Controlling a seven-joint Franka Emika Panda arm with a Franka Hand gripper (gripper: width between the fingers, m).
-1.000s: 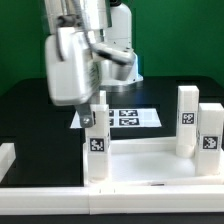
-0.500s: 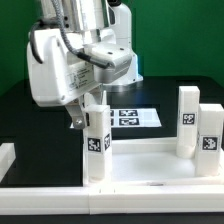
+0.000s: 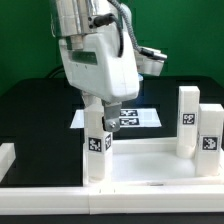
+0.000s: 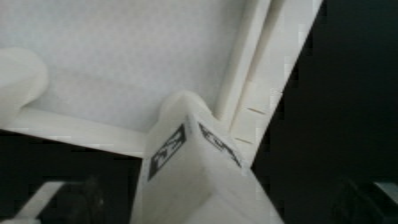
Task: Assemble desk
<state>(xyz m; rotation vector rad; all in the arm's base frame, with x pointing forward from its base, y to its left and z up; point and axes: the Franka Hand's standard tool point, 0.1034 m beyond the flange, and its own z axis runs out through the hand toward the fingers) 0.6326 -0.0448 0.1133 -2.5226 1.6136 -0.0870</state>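
Landmark = tabletop panel (image 3: 150,160), lying flat on table (image 3: 30,105), near front edge.

- Leg A (image 3: 96,150) is standing upright at panel's corner on exterior view's left.
- Leg B (image 3: 187,120) and leg C (image 3: 209,138) are standing upright at panel's side on exterior view's right, B sitting behind C.
- Marker board (image 3: 135,117) is lying flat on table behind panel.
- Gripper (image 3: 100,108) is hanging directly above leg A, at its top.
- Border rail (image 3: 110,199) is running along in front of panel.
- Wrist view: leg A (image 4: 196,150) is rising from panel (image 4: 125,50) corner.

Open tabletop (image 3: 150,160) between near leg (image 3: 96,152) and two far legs (image 3: 187,118).
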